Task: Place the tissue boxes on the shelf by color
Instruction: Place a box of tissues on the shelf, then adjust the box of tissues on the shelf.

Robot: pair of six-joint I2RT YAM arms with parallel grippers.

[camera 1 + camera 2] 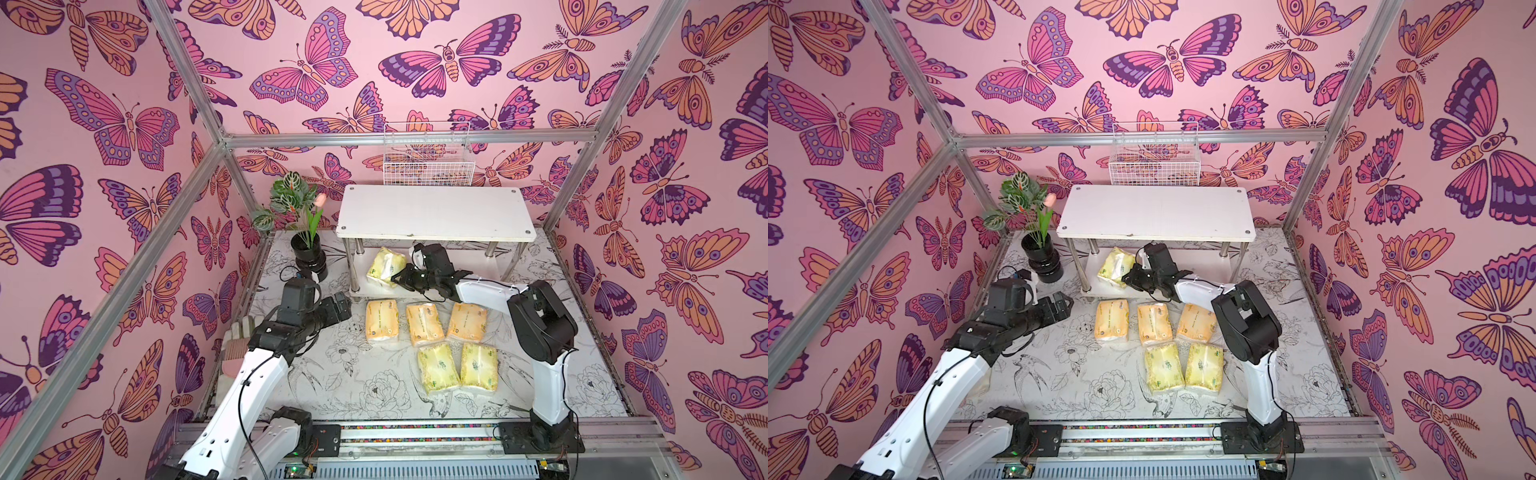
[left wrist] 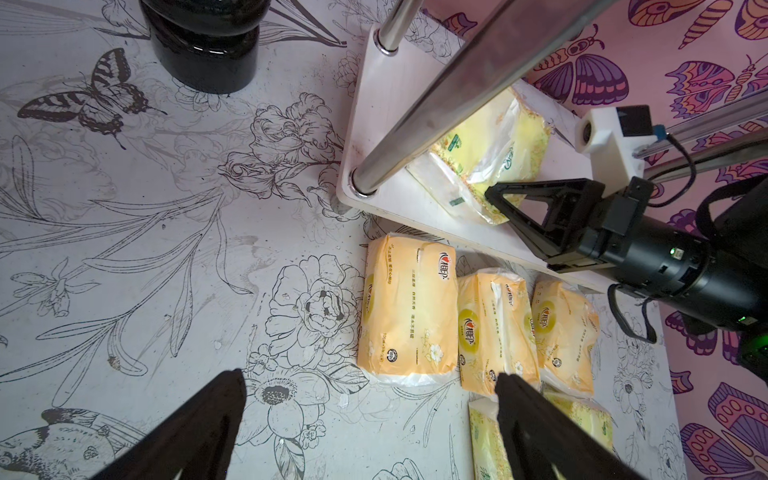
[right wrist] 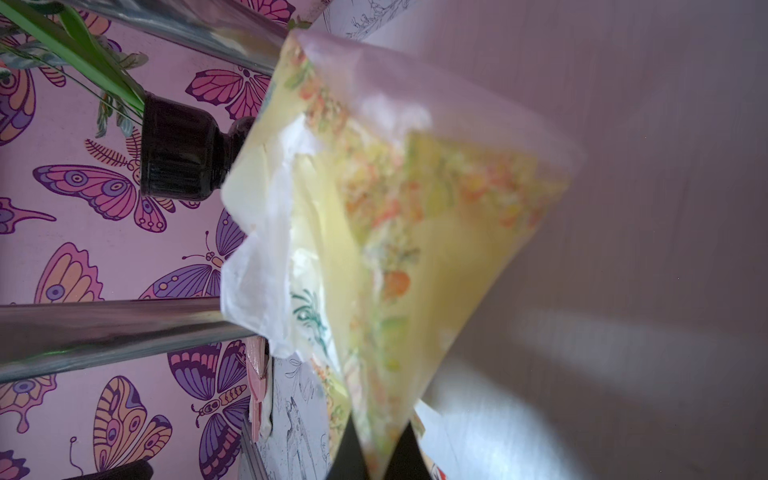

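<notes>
One white two-tier shelf (image 1: 434, 212) stands at the back of the flower-printed table (image 1: 316, 374). In front of it, the right gripper (image 1: 397, 279) is clamped on the edge of one pale yellow-green tissue pack (image 1: 384, 266), which is tilted on the lower tier near the left-hand legs. The left gripper (image 1: 341, 305) hangs spread wide, holding nothing. Five more lie flat on the table: three orange-yellow packs (image 1: 382, 321) (image 1: 423, 324) (image 1: 466, 322) in a row just before the shelf and two pale yellow-green packs (image 1: 438, 369) (image 1: 479, 365) side by side in front of them.
</notes>
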